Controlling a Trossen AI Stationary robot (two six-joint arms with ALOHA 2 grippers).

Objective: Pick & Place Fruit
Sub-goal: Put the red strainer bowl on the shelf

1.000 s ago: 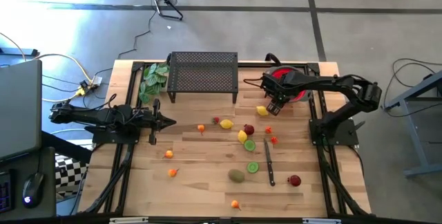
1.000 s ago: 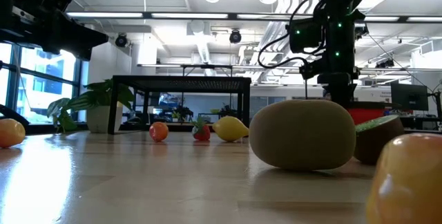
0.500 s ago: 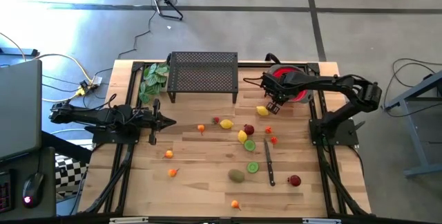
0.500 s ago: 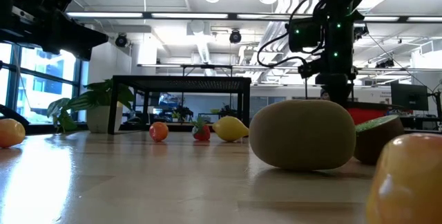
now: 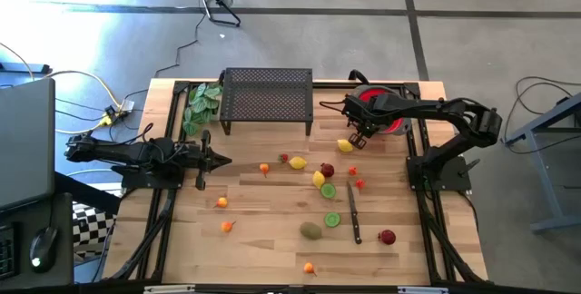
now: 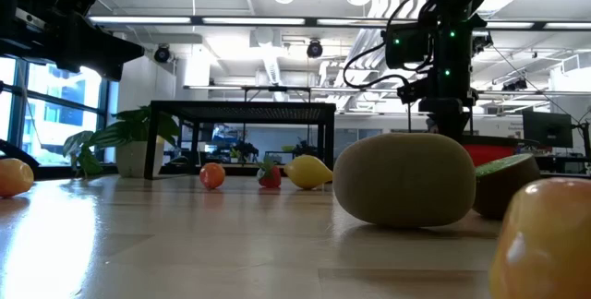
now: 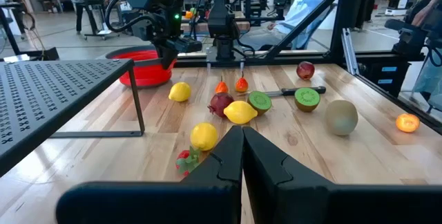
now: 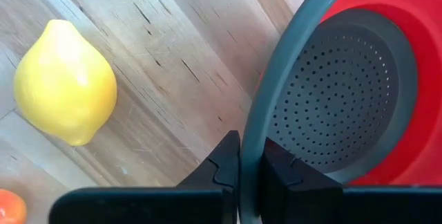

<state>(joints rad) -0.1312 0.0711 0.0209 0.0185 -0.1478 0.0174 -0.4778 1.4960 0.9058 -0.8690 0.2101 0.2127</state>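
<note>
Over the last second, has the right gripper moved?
Yes, slightly. In the high view the right gripper has shifted only a little; its fingers have closed and now pinch the colander's rim.

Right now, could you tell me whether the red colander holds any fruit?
Empty as far as visible: the red colander shows only bare perforated bottom; the right gripper, shut, pinches its rim.

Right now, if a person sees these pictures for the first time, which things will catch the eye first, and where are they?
The red colander at the table's far right stands out, with the right claw shut on its grey rim. Bright toy fruit lies scattered over the wooden table, for example a yellow lemon beside the colander and a brown kiwi nearer the front. The black mesh rack stands at the far edge, and the left claw waits shut at the left.
</note>
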